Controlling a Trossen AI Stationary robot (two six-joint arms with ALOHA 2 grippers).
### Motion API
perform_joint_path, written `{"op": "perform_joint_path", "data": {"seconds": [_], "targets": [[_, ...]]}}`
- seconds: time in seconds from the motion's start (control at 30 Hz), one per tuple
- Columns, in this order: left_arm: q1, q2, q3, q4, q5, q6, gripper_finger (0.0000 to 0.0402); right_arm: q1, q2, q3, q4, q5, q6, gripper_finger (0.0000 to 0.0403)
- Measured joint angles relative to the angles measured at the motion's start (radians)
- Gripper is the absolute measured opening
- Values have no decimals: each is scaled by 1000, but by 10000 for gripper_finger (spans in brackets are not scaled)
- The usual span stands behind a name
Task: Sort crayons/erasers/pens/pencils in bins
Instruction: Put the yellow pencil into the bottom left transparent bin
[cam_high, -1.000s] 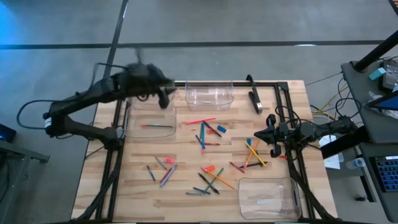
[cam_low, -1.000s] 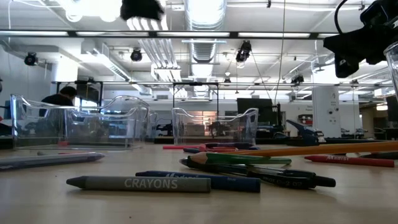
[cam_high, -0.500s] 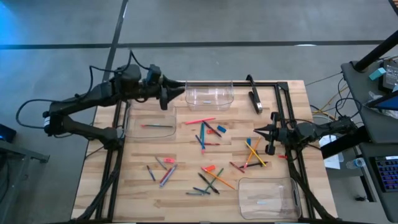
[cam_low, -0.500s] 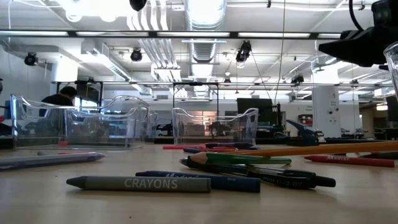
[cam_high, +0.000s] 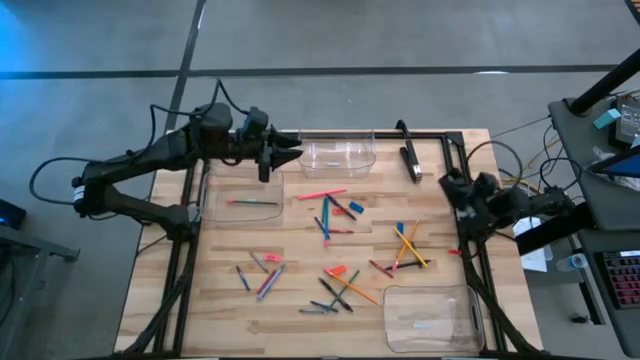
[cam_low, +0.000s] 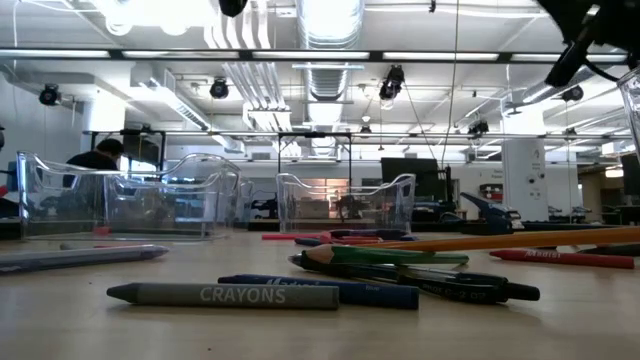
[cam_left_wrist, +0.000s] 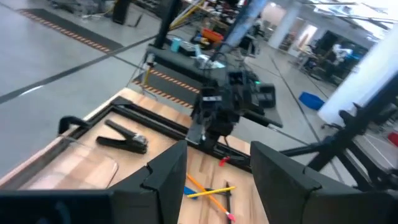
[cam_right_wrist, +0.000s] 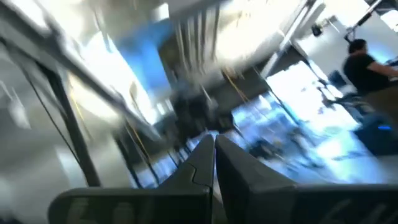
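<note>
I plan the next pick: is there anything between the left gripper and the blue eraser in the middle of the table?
Yes, a red pen. The left gripper hangs open at the far edge; the blue eraser lies on bare table, beside a crayon.

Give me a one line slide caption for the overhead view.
Left gripper open above the far bins; right gripper shut at the table's edge; pens, crayons and erasers lie unsorted.
</note>
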Motion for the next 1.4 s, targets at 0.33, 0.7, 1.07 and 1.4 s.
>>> {"op": "perform_joint_path", "data": {"seconds": [0.33, 0.7, 1.07, 1.4], "targets": [[0, -43, 0, 7, 3, 95, 162, 0, 0, 0, 277, 19, -114, 9], [3, -100, 0, 3, 7, 211, 162, 0, 49, 182, 300, 20, -215, 9], [5, -133, 0, 7, -9, 275, 162, 0, 440, 571, -182, 149, -246, 9], [5, -201, -1, -75, -12, 301, 162, 0, 722, 982, -1392, 300, 495, 9]]}}
